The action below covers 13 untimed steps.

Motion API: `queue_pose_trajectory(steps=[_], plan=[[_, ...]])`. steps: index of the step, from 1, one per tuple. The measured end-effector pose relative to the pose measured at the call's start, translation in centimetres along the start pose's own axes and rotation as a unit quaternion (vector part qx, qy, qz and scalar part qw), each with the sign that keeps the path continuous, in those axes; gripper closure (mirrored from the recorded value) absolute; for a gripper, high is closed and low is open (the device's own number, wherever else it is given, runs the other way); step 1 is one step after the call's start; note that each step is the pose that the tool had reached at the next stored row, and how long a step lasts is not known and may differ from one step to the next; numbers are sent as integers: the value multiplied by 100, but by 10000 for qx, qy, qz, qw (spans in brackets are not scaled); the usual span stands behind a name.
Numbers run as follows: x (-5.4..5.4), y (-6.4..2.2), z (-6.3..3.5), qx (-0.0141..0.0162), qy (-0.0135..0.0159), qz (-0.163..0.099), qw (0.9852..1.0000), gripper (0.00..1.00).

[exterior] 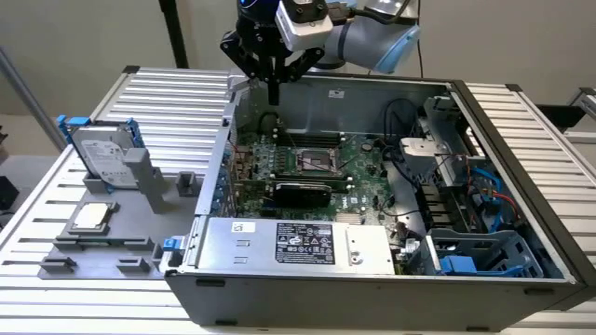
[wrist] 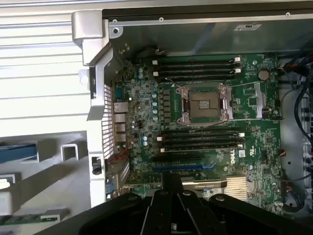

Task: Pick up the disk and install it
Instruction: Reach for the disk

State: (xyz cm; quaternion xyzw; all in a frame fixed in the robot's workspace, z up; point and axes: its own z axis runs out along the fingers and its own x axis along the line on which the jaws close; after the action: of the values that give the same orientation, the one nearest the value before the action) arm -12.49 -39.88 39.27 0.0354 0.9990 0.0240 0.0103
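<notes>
Exterior view's left — disk (exterior: 105,155) upright, well apart from pincer (exterior: 273,96)

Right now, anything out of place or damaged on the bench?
Nothing stands out. The disk stands on edge in its grey stand beside the open computer case; the pincer hangs above the case's far wall. No spill or damage visible.
</notes>
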Motion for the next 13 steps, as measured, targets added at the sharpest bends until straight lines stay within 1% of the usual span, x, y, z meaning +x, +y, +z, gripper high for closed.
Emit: queue_pose_trajectory(steps=[13], plan=[[587,-38,-13,0,4,0,10000,100]])
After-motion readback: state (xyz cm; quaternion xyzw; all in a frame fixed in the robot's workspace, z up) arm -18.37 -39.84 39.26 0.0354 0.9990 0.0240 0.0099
